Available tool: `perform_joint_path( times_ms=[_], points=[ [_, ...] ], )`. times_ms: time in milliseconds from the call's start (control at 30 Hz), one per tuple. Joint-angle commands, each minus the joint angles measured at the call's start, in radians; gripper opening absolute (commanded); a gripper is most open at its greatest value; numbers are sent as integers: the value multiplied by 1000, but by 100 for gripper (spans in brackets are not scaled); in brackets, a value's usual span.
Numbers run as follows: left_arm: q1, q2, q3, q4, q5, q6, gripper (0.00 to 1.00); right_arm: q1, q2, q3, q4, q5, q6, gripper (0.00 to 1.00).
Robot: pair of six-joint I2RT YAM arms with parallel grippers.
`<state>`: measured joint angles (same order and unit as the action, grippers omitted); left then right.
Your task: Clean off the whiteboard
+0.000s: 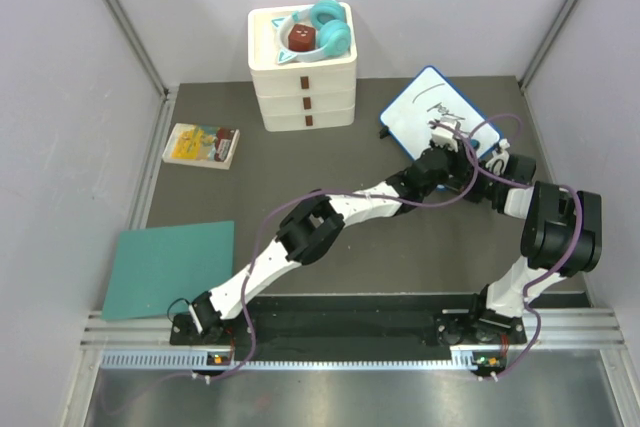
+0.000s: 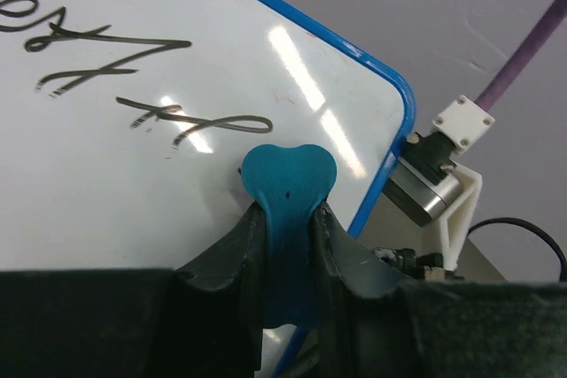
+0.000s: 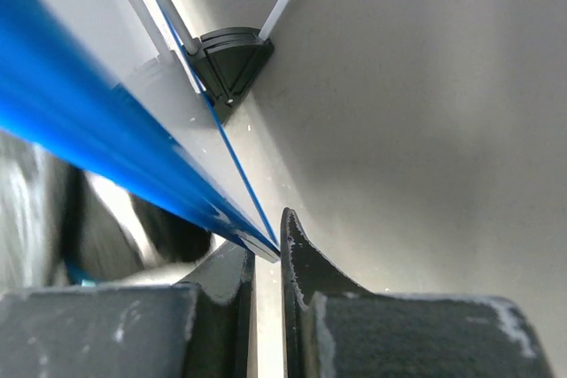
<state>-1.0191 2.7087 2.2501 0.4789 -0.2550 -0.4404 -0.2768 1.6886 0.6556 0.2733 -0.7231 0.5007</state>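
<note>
Board: the whiteboard (image 1: pixel 428 107) lies skewed at the back right of the worktop (image 1: pixel 350 257), to the right of the white drawer box (image 1: pixel 303 87).
Left fingers (image 2: pixel 261 223): clamped on the stem of a teal wiper (image 2: pixel 288 170), whose rounded head touches the white face near a corner.
Right fingers (image 3: pixel 291 250): nearly closed, pinching the board's blue rim (image 3: pixel 89 130) to steady it.
To clear: black pen strokes (image 2: pixel 133 46) (two rows in the left wrist view), up and left of the wiper head.
Doing it well: press the head flat and sweep across the strokes in overlapping passes, inward from the rim.
Support: the right grip needs to be firm, or the board will likely skid.
Risk: a tilted head would probably only smear.
</note>
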Motion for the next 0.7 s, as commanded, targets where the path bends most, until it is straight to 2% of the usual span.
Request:
perform_joint_path(
  times_ms=[0, 67, 367, 500, 667],
  points=[
    [79, 26, 35, -55, -43, -4, 0, 16, 16, -51, -203, 65, -45, 0],
    [103, 1, 23, -89, -27, 0, 0, 16, 16, -51, -203, 65, -47, 0],
    [137, -112, -271, -86, -19, -77, 0, 16, 13, -51, -201, 65, -44, 0],
    [145, -113, -291, -39, -17, -75, 0, 16, 14, -53, -200, 65, -45, 0],
    [151, -86, -210, -5, 33, -67, 0, 16, 16, -51, -198, 65, -44, 0]
  ],
)
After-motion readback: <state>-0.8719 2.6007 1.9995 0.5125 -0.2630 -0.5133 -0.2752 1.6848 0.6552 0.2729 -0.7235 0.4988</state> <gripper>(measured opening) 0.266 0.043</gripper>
